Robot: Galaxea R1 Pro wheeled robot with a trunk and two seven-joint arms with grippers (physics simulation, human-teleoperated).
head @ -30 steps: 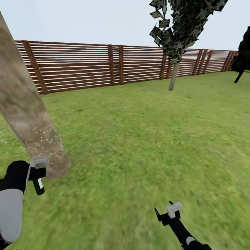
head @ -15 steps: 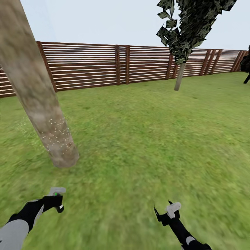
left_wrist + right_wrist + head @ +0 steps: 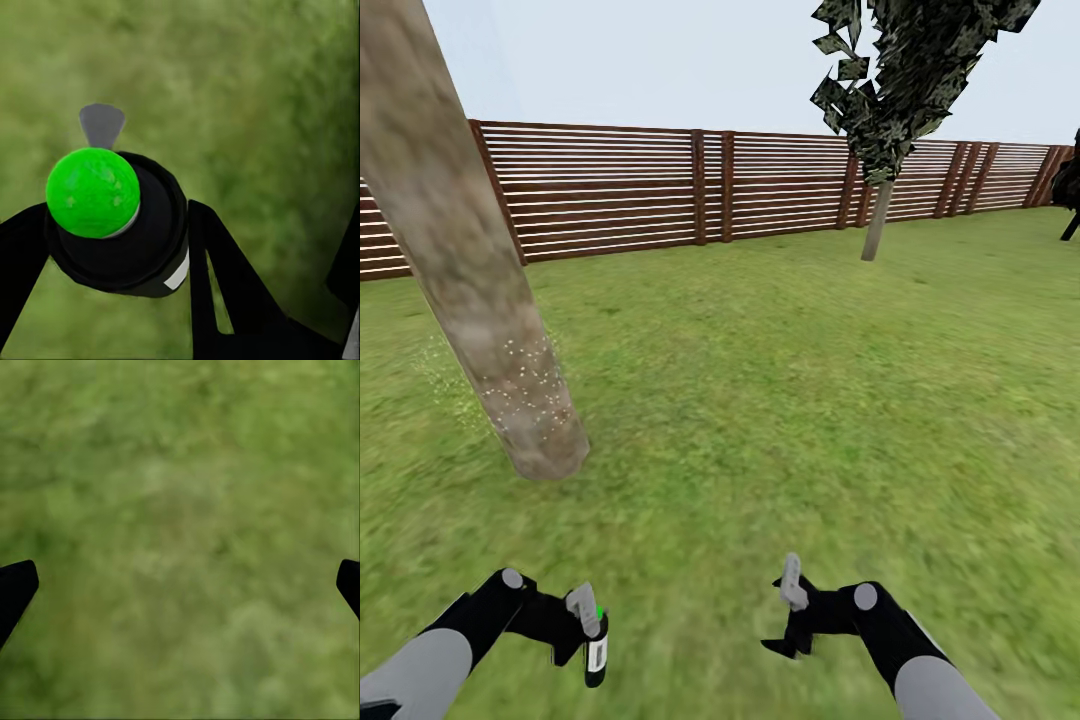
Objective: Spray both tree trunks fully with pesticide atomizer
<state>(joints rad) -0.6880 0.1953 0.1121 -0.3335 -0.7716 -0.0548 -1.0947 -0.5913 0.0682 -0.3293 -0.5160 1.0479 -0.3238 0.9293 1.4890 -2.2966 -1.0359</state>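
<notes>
3 trees stand on the lawn point(image 3: 780, 380) of the garden. The nearest tree trunk point(image 3: 470, 270) rises thick, pale and mottled on the robot's left, leaning in the head view, with a band of fine whitish specks on its lower part just above the flared base. The second tree point(image 3: 890, 90) stands well apart, close to the brown slatted fence point(image 3: 660, 190) along the lawn's far edge, its grey-green crown spreading above a thin pale trunk. 1 dark tree point(image 3: 1070, 190) shows at the fence's right end.

Low in the head view, the left gripper point(image 3: 586, 628) hangs over the grass with its jaws closed around the pesticide atomizer point(image 3: 596, 648), a slim dark bottle with a white label, clear of the ground and well short of the speckled trunk's base. In the left wrist view the atomizer's bright green cap point(image 3: 93, 192) sits on its black body point(image 3: 127, 240), clamped between the black fingers point(image 3: 225, 285).

The right gripper point(image 3: 788, 610) hangs over bare grass, its jaws spread wide with nothing between them; the right wrist view shows its fingertips point(image 3: 15, 589) at opposite edges over the lawn.
</notes>
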